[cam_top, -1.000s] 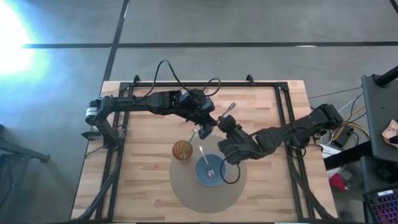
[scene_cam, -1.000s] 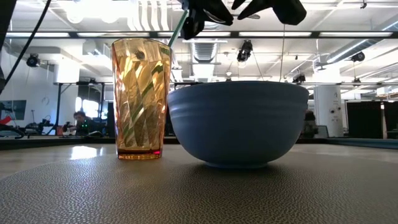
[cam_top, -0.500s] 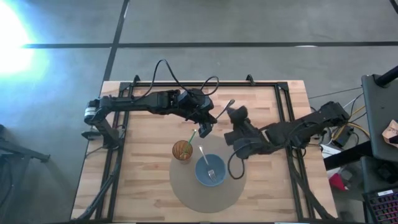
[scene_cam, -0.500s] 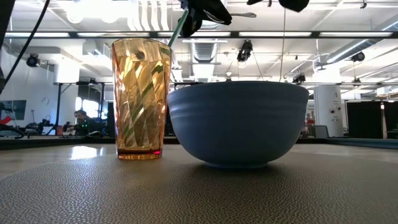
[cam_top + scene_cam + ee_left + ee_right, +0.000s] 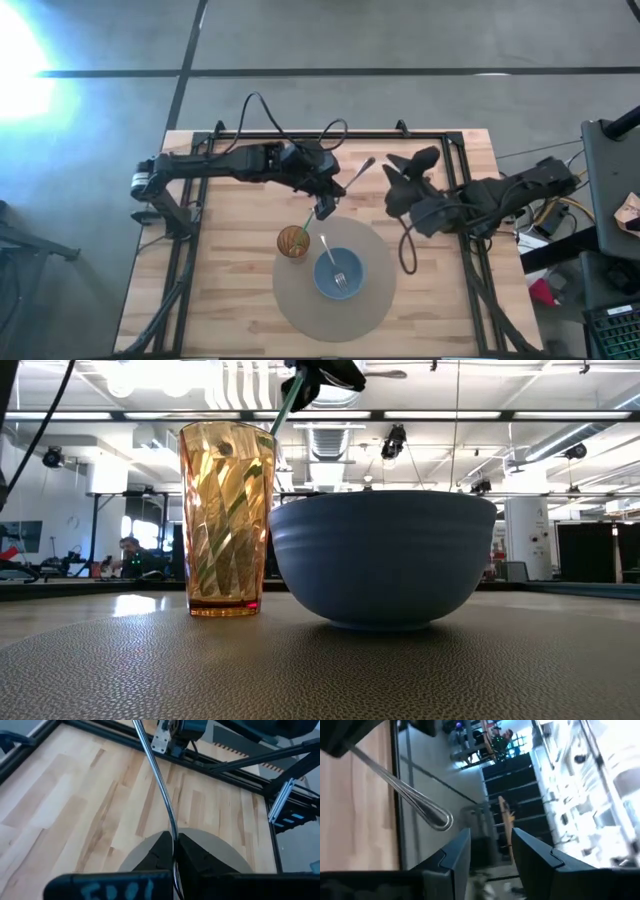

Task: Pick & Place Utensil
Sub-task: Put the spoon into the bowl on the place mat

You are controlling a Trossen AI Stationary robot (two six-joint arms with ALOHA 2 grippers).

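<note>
My left gripper (image 5: 323,203) hangs over the far edge of the grey mat, shut on a silver spoon (image 5: 358,172) whose bowl (image 5: 437,820) points toward the right arm. My right gripper (image 5: 408,162) is open and holds nothing, a short way to the right of the spoon's bowl. An amber cup (image 5: 228,520) stands on the mat with a green straw (image 5: 304,222) leaning on its rim. The straw's upper end is close under my left gripper. A blue bowl (image 5: 340,275) beside the cup holds a fork (image 5: 334,262). My left gripper pinches the spoon's thin metal shaft (image 5: 172,837) between its two fingers (image 5: 157,852), which slant down toward the mat. The shaft runs forward out of the fingers. The spoon is lifted clear, about level, with its bowl end (image 5: 385,374) free in the air.
The round grey mat (image 5: 300,305) lies on the near middle of the wooden table (image 5: 230,290). Black frame rails (image 5: 455,200) run along the far and right sides. A cable (image 5: 405,255) loops under the right arm. Bare wood shows on the left.
My right gripper has drawn back from beside the left gripper and the spoon, moving toward the table's right and far edges and rising out of the low view. The spoon has stayed in my left gripper, which has shifted slightly toward the far edge.
</note>
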